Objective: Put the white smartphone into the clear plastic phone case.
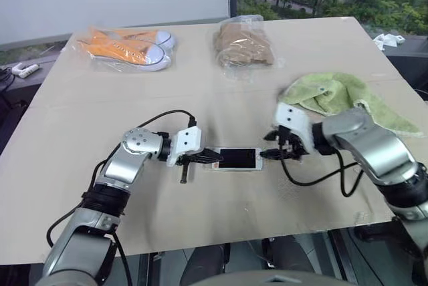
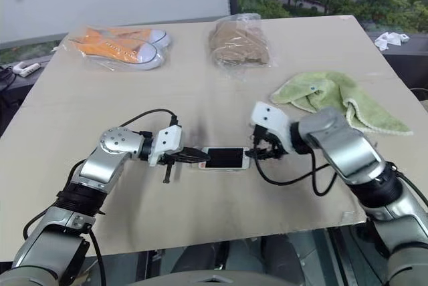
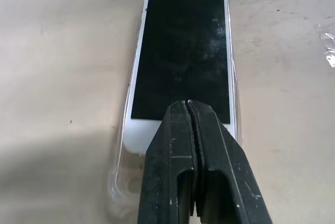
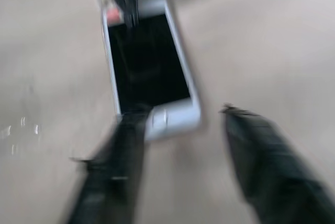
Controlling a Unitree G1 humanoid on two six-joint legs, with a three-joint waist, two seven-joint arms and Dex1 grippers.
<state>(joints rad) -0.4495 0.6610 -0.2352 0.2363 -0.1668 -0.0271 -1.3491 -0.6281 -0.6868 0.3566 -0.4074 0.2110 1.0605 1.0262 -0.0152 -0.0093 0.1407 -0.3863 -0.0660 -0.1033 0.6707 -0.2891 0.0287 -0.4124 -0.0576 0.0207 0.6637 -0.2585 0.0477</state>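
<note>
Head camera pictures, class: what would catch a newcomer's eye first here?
The white smartphone lies screen up near the table's front edge, on the clear plastic phone case but not set in it. The left gripper, shut, presses on one end; the right gripper, open, is at the other. Behind lie orange sneakers and a green towel.

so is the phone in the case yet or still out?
Not in yet: the white smartphone lies face up on the clear plastic phone case, whose rim shows along its sides. Fully seated: no.

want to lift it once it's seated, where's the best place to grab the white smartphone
Probably across its long edges near the home-button end, coming from above on the right gripper's side. The white smartphone lies flat, screen up, on the clear plastic phone case, with the shut left gripper over its other end.
</note>
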